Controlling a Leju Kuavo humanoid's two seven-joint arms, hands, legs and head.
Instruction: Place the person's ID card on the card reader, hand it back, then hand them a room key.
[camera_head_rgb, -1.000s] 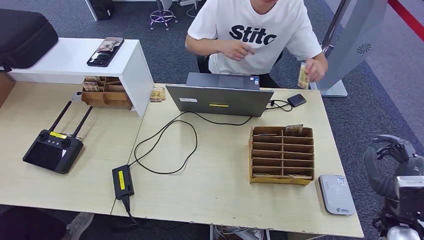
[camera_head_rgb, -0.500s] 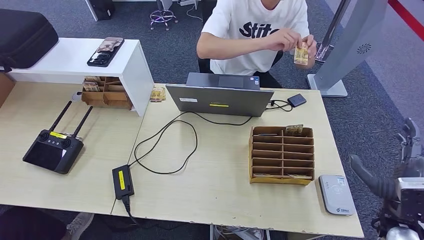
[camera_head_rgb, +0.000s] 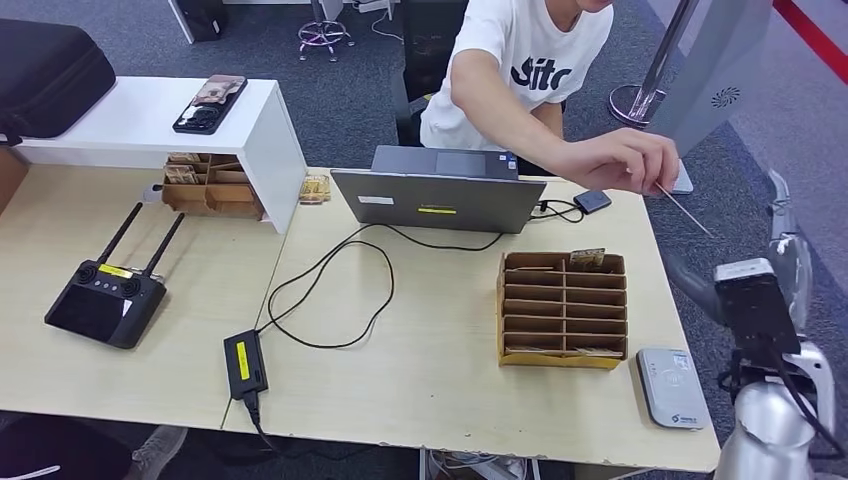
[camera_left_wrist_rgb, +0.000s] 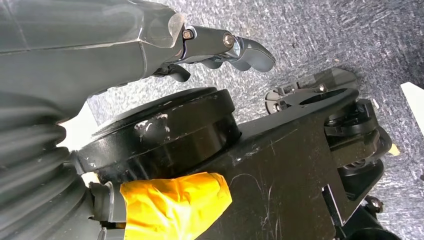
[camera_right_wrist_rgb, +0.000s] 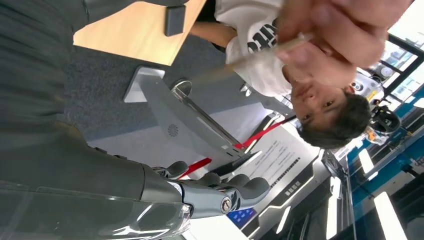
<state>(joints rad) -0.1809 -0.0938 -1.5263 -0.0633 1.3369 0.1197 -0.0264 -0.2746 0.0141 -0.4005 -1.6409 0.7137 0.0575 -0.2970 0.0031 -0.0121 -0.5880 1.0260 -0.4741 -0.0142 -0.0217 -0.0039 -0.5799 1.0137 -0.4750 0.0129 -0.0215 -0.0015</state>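
The right arm (camera_head_rgb: 770, 420) enters the head view at the lower right corner and is raised beside the table's right edge, with a dark camera block mounted at the wrist. The right hand (camera_head_rgb: 780, 250) is held up beyond that block, largely hidden behind it, with pale fingers (camera_head_rgb: 778, 190) extending upward. In the right wrist view the right hand (camera_right_wrist_rgb: 215, 192) shows a grey ribbed cover and dark fingers (camera_right_wrist_rgb: 250, 187) that are slightly curled, apart and holding nothing. In the left wrist view the left hand (camera_left_wrist_rgb: 210, 47) points down toward the floor, its dark fingers (camera_left_wrist_rgb: 250, 50) bent inward, with nothing visible in its grasp.
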